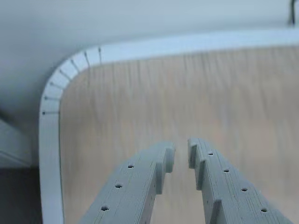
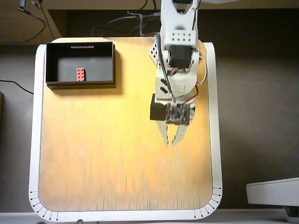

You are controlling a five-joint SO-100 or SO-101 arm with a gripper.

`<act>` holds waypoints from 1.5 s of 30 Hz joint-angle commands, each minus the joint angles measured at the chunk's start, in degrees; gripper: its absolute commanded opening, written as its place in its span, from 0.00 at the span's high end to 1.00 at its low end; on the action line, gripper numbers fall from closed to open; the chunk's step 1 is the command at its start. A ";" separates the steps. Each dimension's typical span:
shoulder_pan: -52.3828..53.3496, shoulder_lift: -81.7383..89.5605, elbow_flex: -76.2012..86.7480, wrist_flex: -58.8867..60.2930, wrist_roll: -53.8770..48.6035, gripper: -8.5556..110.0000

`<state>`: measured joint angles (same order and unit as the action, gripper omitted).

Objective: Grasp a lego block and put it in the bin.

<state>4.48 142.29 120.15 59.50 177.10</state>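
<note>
In the overhead view the red lego block (image 2: 80,74) lies on the floor of the black bin (image 2: 111,63) at the table's upper left. My gripper (image 2: 172,143) hangs over the right middle of the wooden table, far from the bin, fingers nearly closed and empty. In the wrist view my gripper (image 1: 181,154) shows two grey fingers with only a narrow gap and nothing between them; only bare wood lies beneath. The block and bin are out of the wrist view.
The wooden table (image 2: 117,154) has a white rim with rounded corners (image 1: 49,121). Cables run behind the table's top edge (image 2: 121,25). A white object (image 2: 273,191) sits off the table at lower right.
</note>
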 commanded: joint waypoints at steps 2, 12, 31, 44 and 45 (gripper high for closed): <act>-0.70 12.04 7.12 -3.16 1.85 0.93; -2.90 26.02 23.99 -6.24 2.90 0.93; -5.19 41.92 46.67 -6.24 7.03 0.93; -1.67 45.88 55.90 2.46 12.30 0.93; -1.58 46.14 56.43 3.34 11.69 0.93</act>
<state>2.20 183.52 171.12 60.12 189.32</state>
